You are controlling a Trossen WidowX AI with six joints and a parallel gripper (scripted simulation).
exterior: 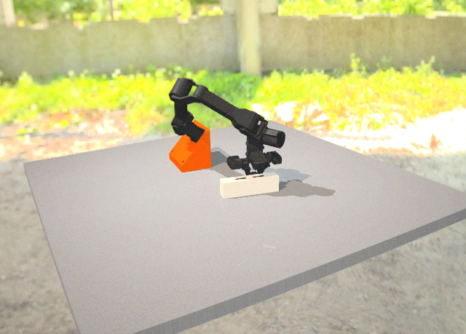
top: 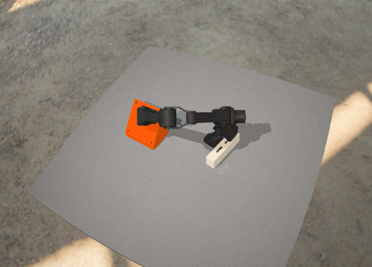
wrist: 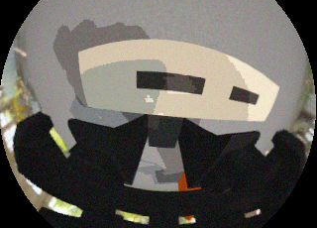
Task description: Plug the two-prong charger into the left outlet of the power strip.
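step in hand seems alignment over power strip (top: 214, 158) (exterior: 250, 186) (wrist: 198, 101); shutter calls for both prongs to be pushed in straight, after seating over left outlet is checked. dark charger (wrist: 162, 131) clamped in gripper (top: 224, 139) (exterior: 253, 172) (wrist: 162, 116), beside strip's long edge in wrist view. arm (exterior: 222, 104) (top: 204, 117) bent, wrist pointed down at strip.

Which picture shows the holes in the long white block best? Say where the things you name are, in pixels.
The wrist view: both dark slots (wrist: 170, 82) (wrist: 244, 95) look big on the white block (wrist: 119, 96) (top: 220, 153) (exterior: 250, 186). The top view shows them small beside the arm; the exterior view shows thin dark slivers.
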